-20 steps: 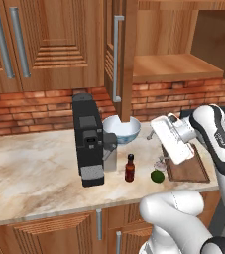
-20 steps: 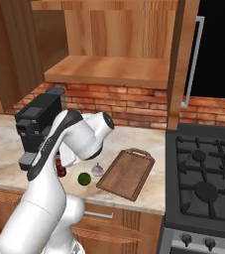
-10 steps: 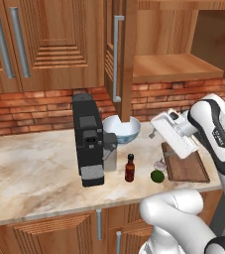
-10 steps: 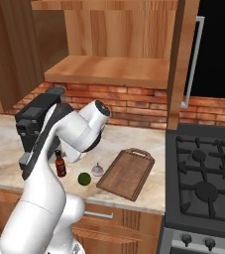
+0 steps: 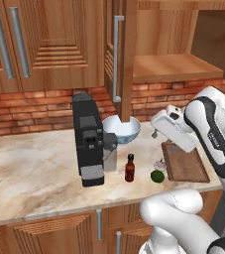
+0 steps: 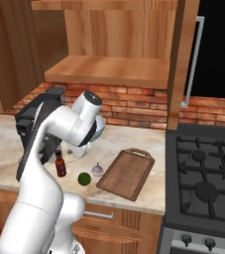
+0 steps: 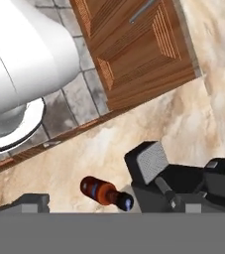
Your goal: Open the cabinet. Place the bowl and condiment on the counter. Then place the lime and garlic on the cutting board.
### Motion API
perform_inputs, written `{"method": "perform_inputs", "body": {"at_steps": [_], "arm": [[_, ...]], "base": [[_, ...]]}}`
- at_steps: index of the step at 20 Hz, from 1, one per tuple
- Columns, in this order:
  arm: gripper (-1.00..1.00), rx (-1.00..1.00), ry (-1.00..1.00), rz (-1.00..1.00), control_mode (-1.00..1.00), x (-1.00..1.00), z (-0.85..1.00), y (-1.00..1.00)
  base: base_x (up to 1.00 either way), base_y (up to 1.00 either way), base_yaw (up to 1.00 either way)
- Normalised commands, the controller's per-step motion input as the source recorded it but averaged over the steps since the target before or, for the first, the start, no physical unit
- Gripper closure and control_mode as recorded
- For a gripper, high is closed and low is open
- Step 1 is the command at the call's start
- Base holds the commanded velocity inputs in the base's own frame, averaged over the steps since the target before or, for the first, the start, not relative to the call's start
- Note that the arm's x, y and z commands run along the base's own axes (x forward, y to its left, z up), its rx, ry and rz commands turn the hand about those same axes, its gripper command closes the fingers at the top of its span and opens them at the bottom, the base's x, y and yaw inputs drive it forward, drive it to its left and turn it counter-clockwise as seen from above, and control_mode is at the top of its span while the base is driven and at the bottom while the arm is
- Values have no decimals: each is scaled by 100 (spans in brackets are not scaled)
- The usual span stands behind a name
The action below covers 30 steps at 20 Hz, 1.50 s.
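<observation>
The claw [image 5: 156, 133] is hanging with its jaws spread wide and gripping nothing, high above the tabletop [image 5: 34, 173]. Below and beside it, the lime [image 5: 157, 176] and garlic [image 6: 98, 169] are lying near the cutting board [image 5: 186, 163], with the condiment bottle [image 5: 130, 168] standing alongside.

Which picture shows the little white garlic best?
The right base view: the garlic sits whole on the counter, between the lime and the cutting board. In the left base view the robot's hand hangs above it without hiding it.
</observation>
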Motion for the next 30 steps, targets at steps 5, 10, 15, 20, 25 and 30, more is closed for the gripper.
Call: {"method": "perform_inputs", "body": {"at_steps": [5,10,15,20,25,30], "arm": [[-100,-18,-19,10,-100,-1,0,-8],[-100,-17,-19,10,-100,0,0,-10],[-100,-15,-13,9,-100,1,0,-15],[-100,-11,-3,5,-100,1,-1,-14],[-100,-9,2,0,-100,5,3,-5],[-100,-8,19,-2,-100,17,1,-4]], "base": [[0,0,0],[0,0,0],[0,0,0],[0,0,0],[0,0,0],[0,0,0]]}}
